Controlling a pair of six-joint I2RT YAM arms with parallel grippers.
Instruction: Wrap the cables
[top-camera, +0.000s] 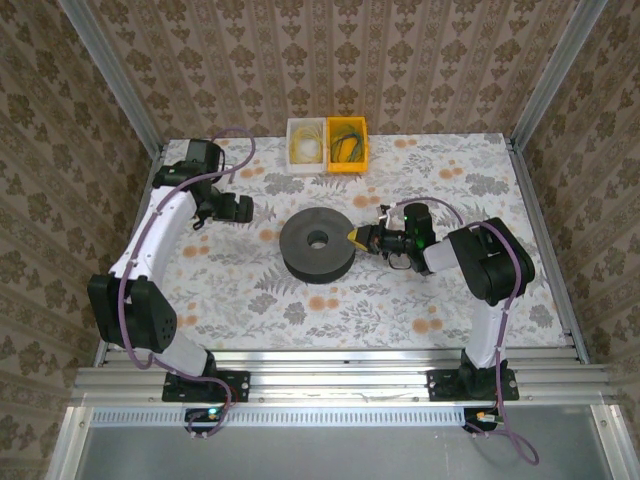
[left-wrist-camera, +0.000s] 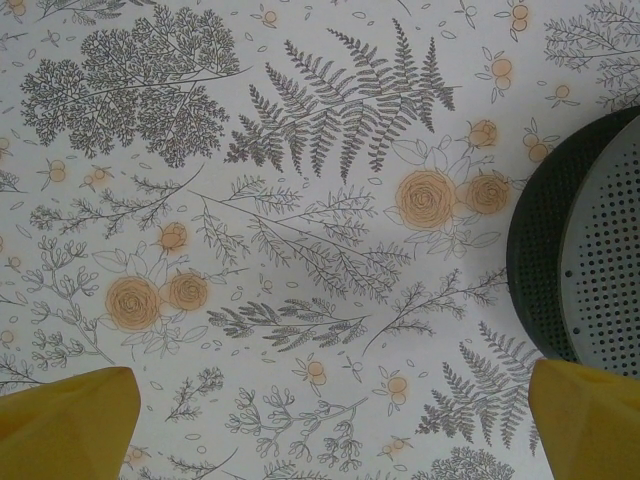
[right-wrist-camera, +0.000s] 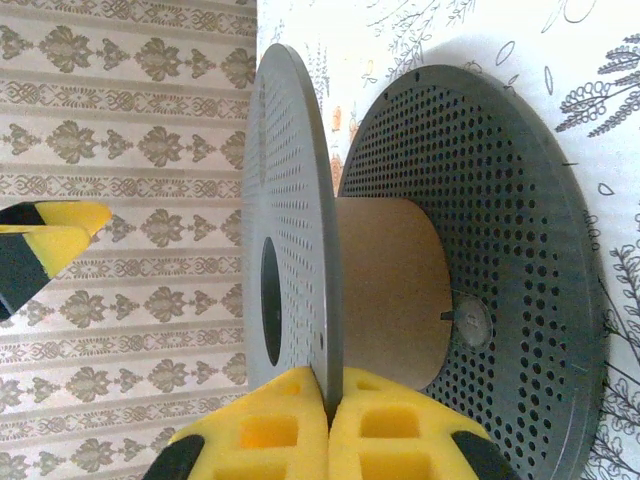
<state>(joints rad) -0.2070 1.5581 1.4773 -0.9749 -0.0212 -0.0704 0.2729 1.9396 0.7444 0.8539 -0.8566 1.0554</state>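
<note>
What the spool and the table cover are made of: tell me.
The spool: flanges look like matte dark grey plastic, punched with regular holes; core looks like brown cardboard, smooth. The table cover: seems printed paper or cloth, flat with a floral pattern; cannot tell which.

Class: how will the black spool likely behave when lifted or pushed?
The spool looks stiff and light: perforated flanges, bare core. Lying flat, it should slide, not roll. Pinched at one rim by the right gripper, it may tilt.

The floral tabletop (top-camera: 250, 290) is seen whole from overhead; the black perforated round spool (top-camera: 316, 243) is shared, close, by both wrist views.
</note>
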